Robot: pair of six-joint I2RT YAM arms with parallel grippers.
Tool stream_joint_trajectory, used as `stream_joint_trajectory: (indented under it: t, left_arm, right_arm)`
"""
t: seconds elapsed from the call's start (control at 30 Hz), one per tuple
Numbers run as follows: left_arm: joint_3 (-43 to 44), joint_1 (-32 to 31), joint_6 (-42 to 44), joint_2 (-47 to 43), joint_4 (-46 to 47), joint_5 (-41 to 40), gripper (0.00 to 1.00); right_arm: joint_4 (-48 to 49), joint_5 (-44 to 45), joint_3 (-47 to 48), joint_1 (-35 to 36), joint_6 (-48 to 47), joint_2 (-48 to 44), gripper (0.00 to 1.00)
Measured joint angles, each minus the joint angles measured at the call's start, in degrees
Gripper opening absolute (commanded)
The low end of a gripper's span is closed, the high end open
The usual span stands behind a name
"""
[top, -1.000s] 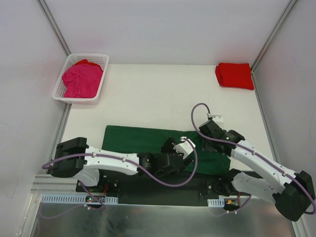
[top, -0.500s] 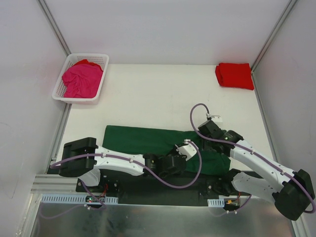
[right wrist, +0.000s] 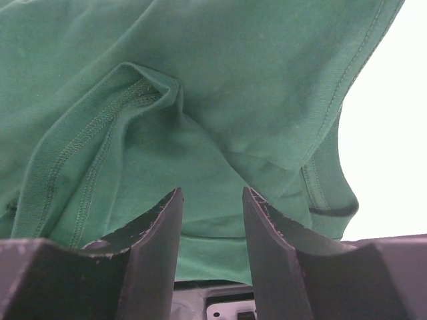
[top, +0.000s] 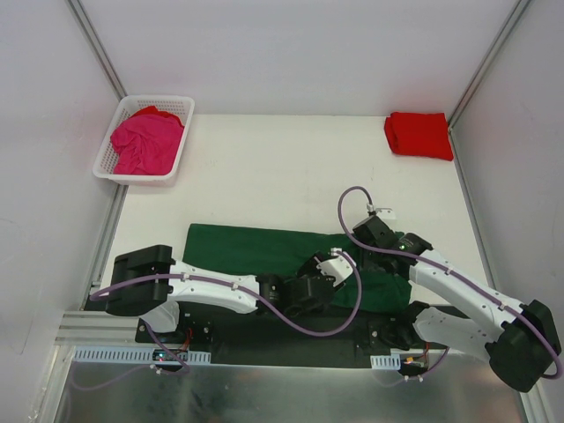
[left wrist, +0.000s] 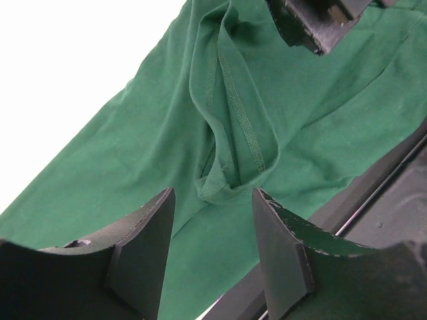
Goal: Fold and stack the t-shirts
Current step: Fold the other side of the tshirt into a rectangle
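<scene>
White tabletop (top: pixel 291 167) under soft, rumpled, hem-stitched green t-shirt (top: pixel 247 248)

The left arm (top: pixel 207 289) and right arm (top: pixel 458 295) are showing white link shells between chunky black joint housings above the black base plate (top: pixel 238 339). A lilac cable (top: pixel 342 211) is trailing along each arm. The left pincer (left wrist: pixel 212 193) and right pincer (right wrist: pixel 211 193) are showing flat, matte-black fingers (left wrist: pixel 143 253) with scuffed, pale edges.
</scene>
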Motion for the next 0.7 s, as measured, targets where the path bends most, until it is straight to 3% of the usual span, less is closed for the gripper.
stream_joint_trajectory:
  t: [0.3, 0.7]
  left_arm:
    - [0.1, 0.0, 0.1, -0.7, 0.2, -0.2, 0.50]
    - [2.8, 0.0, 0.1, 2.3, 0.9, -0.2, 0.40]
  right_arm:
    - [0.8, -0.4, 0.0, 0.0, 0.0, 0.7, 0.44]
    - [1.0, -0.3, -1.0, 0.0, 0.0, 0.7, 0.44]
